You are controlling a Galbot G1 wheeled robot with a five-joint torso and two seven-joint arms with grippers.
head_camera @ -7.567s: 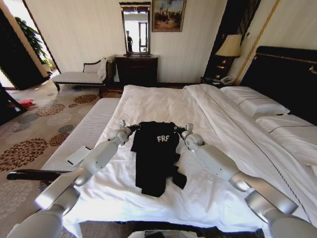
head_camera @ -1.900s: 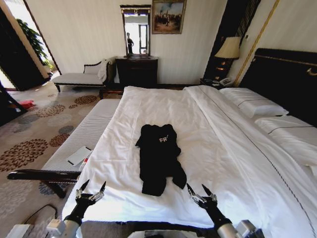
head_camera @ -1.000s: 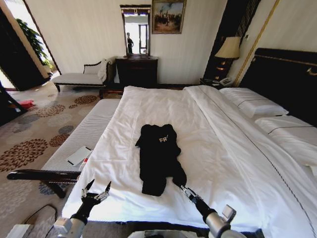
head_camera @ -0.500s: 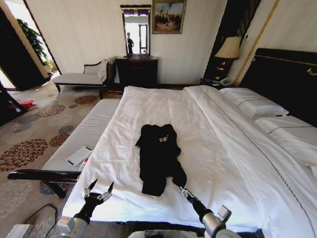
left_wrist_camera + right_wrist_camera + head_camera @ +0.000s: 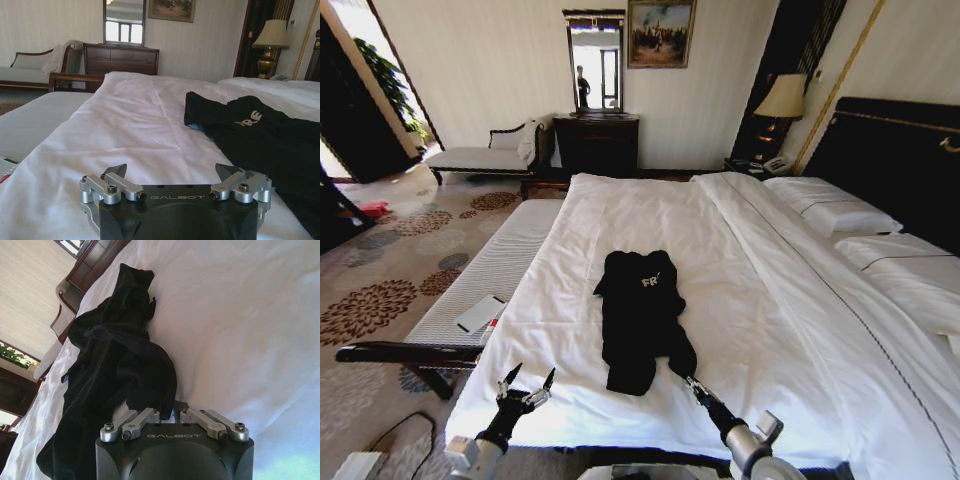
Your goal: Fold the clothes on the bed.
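Pale, faintly striped wallpaper (image 5: 490, 60) covers the far wall, where a framed painting (image 5: 660, 30) hangs beside a tall mirror (image 5: 594, 58) set above a dark wooden dresser (image 5: 596, 142). To the robot's left of the dresser stands a dark-wood chaise (image 5: 485, 152) with white cushions and a pale cloth draped over its raised end. A table lamp (image 5: 782, 95) with a cream shade stands on a nightstand (image 5: 752, 163) (a telephone sits at its foot) in the dark-panelled corner. The floor is carpeted (image 5: 380, 270) in beige with large brown floral medallions. Bright daylight enters from an opening at the far left, where green foliage (image 5: 385, 75) shows. A long upholstered bench (image 5: 485, 275) with a pale ribbed top runs along the carpet.
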